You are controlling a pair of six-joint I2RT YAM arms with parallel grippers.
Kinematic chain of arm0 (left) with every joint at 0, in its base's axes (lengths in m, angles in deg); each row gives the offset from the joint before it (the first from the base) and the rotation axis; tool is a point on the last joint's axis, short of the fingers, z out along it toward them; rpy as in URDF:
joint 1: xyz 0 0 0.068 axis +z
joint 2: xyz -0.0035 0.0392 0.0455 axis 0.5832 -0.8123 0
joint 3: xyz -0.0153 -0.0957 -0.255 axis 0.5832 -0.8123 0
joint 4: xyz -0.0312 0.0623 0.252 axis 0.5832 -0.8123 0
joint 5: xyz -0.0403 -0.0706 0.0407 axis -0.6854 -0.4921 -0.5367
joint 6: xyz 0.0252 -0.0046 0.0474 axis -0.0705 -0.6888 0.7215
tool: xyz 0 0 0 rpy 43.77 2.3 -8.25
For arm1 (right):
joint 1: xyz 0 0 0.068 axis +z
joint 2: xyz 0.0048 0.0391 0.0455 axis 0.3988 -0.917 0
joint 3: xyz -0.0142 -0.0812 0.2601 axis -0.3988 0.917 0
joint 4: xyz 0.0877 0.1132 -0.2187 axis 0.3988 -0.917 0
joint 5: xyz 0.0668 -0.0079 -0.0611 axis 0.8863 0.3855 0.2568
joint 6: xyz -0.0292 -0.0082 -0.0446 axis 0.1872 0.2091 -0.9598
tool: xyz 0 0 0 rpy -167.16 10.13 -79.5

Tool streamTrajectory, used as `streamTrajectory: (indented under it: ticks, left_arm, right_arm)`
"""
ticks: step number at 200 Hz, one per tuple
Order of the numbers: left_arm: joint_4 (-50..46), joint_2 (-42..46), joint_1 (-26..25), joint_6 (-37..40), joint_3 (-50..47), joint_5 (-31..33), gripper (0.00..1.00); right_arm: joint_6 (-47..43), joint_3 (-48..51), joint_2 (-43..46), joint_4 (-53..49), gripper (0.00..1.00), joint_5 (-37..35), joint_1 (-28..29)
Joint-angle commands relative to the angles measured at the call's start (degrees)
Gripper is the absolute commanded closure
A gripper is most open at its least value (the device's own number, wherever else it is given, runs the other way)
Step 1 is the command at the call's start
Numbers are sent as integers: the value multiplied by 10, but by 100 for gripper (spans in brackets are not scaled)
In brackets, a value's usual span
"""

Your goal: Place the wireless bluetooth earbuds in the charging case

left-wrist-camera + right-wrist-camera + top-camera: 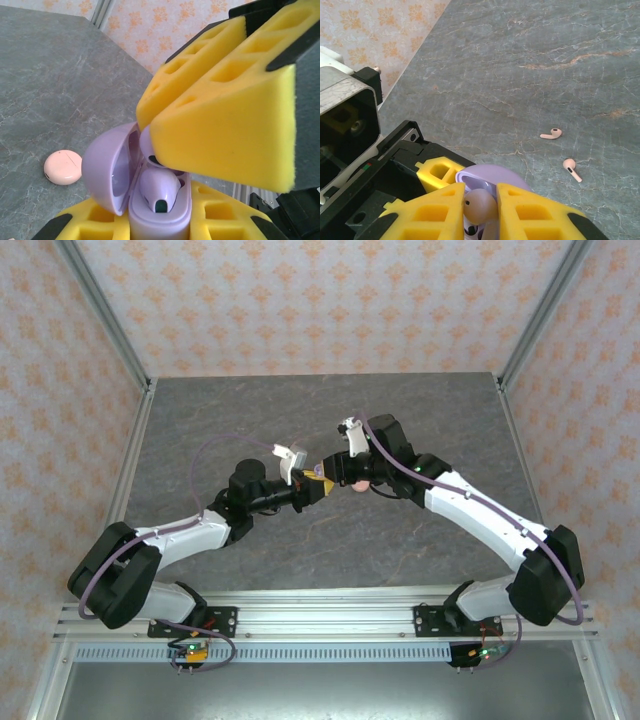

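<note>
Black-white arms (pixel 470 502); lilac cables (pixel 236 439); yellow hollow-celled fingers (pixel 225 115).

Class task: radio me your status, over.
Left gripper shut on open lilac case, one lilac earbud seated. Right gripper shut on second lilac earbud over it. Two pink earbuds, pink case aside on table.

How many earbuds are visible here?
4. Two pink earbuds lie apart on the table; one lilac earbud sits in the open lilac case; a second lilac earbud is pinched by the right gripper. Others may be hidden.
</note>
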Motion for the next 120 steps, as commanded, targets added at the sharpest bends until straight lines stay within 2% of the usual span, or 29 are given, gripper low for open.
streamTrajectory:
  ticks: [1, 23, 50, 91, 120]
  left_arm:
    - [12, 12, -4, -2, 22, 11, 100]
    - [-26, 11, -4, 15, 31, 18, 100]
    - [-131, 13, -4, 54, 49, 64, 100]
    - [-220, 20, -5, 78, 52, 138, 100]
    - [-252, 21, -5, 83, 52, 171, 100]
  right_arm:
    - [-1, 8, 13, 11, 79, -12, 5]
    - [4, 7, 17, 15, 79, -26, 5]
    - [7, 4, 20, -6, 79, -95, 4]
    - [20, 8, 7, -53, 79, -174, -5]
    - [31, 21, -19, -75, 79, -173, -30]
